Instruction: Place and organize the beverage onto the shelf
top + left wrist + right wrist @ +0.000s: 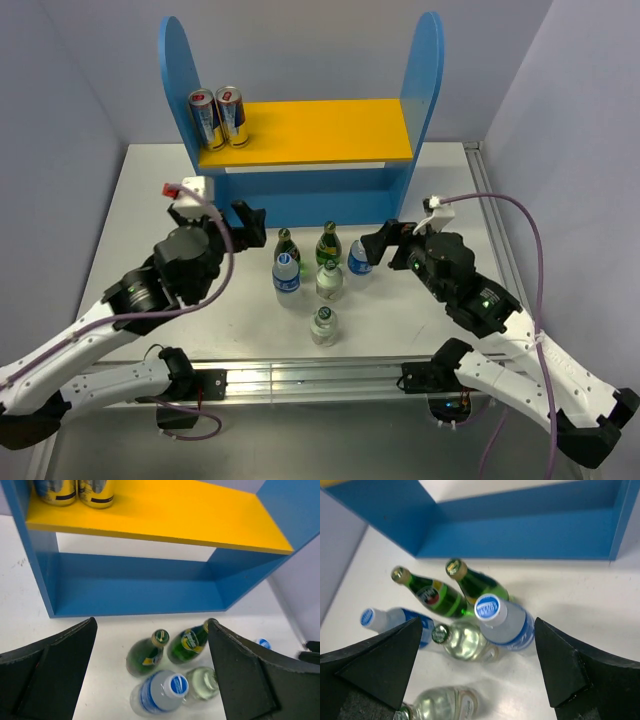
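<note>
- Left gripper (pixel 152 625) hovering before the shelf's (pixel 424 80) left panel, fingers spread wide, empty.
- Two cans (pixel 218 117) standing at the shelf's upper left.
- Green bottles (pixel 329 243), blue-labelled bottles (pixel 287 275) and short clear bottles (pixel 323 325) standing clustered on the table (pixel 150 200) before the shelf.
- Right gripper (pixel 477 622) hovering before the shelf's right panel, spread wide, empty.

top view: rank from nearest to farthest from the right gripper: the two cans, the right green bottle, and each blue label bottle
1. Right blue-label bottle, just left of the right gripper.
2. Right green bottle, back of the cluster.
3. Left blue-label bottle, cluster's left side.
4. Two cans, far back-left on the yellow board.
</note>
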